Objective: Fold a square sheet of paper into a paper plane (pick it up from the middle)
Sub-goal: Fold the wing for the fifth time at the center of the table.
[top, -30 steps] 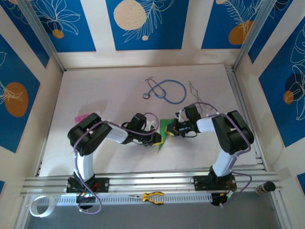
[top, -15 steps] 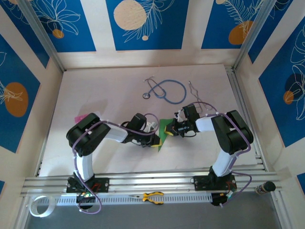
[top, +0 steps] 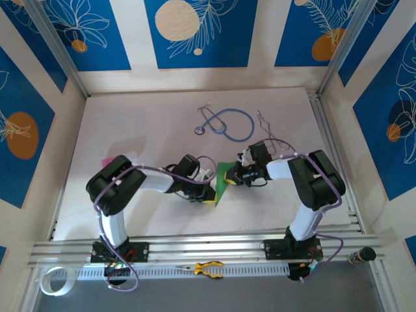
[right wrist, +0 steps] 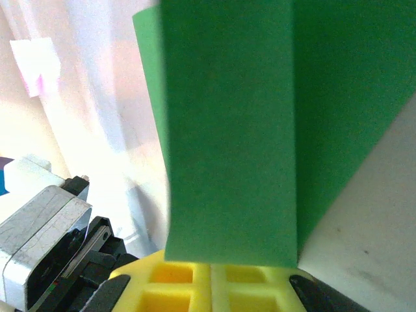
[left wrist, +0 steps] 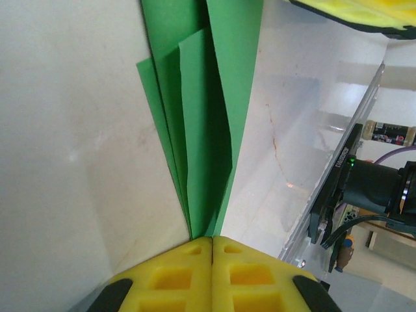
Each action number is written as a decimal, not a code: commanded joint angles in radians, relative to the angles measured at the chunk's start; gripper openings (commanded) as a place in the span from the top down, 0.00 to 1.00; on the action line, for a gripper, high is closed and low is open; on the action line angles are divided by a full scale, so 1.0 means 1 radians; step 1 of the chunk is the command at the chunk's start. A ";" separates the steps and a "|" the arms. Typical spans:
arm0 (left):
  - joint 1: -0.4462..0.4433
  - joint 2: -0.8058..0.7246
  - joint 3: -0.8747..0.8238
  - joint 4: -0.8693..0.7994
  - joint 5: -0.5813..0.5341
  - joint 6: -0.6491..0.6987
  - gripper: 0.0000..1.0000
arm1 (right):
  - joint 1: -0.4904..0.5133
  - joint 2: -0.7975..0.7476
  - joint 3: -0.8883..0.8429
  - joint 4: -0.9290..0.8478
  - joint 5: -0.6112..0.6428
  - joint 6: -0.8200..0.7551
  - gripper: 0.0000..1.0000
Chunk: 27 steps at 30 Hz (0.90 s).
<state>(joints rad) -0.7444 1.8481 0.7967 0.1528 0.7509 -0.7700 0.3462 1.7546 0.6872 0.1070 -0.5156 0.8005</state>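
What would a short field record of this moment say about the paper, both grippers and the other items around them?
paper: green paper, folded into overlapping layers, held between the two arms
left gripper: left gripper shut on the paper where its layers narrow to a point
right gripper: right gripper shut on the paper's opposite side
far side of table: blue stethoscope
front rail: yellow-handled pliers
plane: not yet a finished dart

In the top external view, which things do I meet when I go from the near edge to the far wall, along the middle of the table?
yellow-handled pliers -> green paper -> blue stethoscope
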 commanded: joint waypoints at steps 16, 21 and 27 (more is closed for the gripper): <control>-0.003 -0.133 0.006 -0.100 -0.016 0.007 1.00 | 0.016 0.033 0.004 -0.074 0.054 -0.003 0.93; -0.002 -0.150 0.047 -0.165 -0.077 0.028 0.90 | 0.016 0.027 0.008 -0.082 0.063 -0.001 0.93; -0.004 -0.172 0.075 -0.244 -0.158 0.042 0.84 | 0.017 0.030 0.021 -0.098 0.065 -0.004 0.93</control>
<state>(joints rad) -0.7444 1.7237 0.8513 -0.0231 0.6559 -0.7486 0.3519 1.7565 0.7052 0.0734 -0.5026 0.8009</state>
